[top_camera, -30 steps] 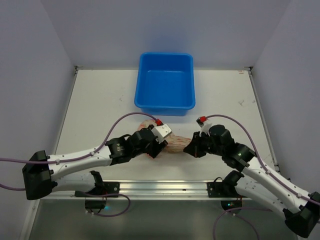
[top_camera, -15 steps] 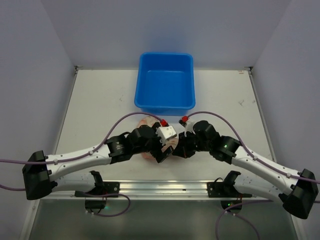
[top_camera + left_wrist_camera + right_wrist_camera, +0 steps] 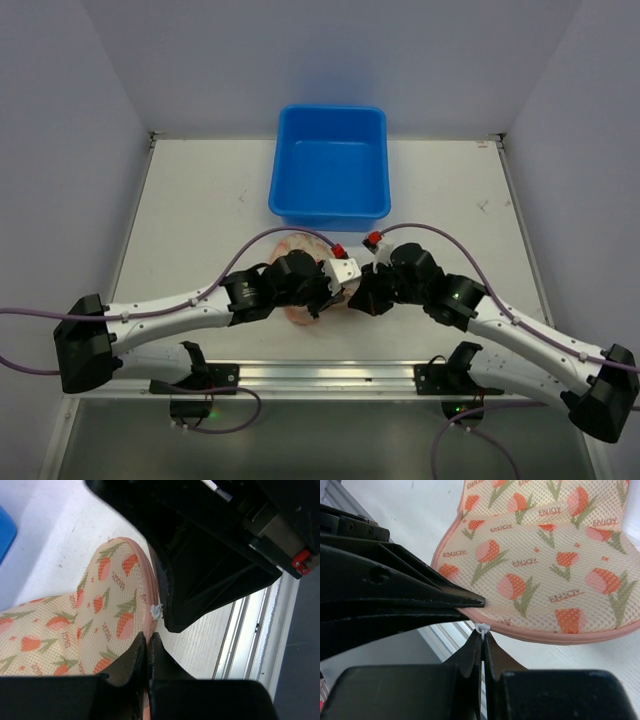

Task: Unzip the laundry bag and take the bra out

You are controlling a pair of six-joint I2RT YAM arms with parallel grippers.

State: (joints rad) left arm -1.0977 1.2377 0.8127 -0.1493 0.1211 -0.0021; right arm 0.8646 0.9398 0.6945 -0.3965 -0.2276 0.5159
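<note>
- laundry bag [image 3: 540, 545] is held up off the surface [image 3: 200, 200] by its edge, at 6 o'clock from the blue tub [image 3: 330, 165], mostly hidden under both arms.
- zipper looks fully shut along the pink edge in view; unzipping not started, i judge.
- bra not visible, presumably inside; removal all left.
- left pincer [image 3: 149, 647] clamped shut on the bag's pink edging.
- right pincer [image 3: 482, 640] closed tight on the white zipper pull [image 3: 481, 628].
- versus a second ago: right arm came in from the bag's 3 o'clock end to meet the left one; left pincer, open then, has shut.
</note>
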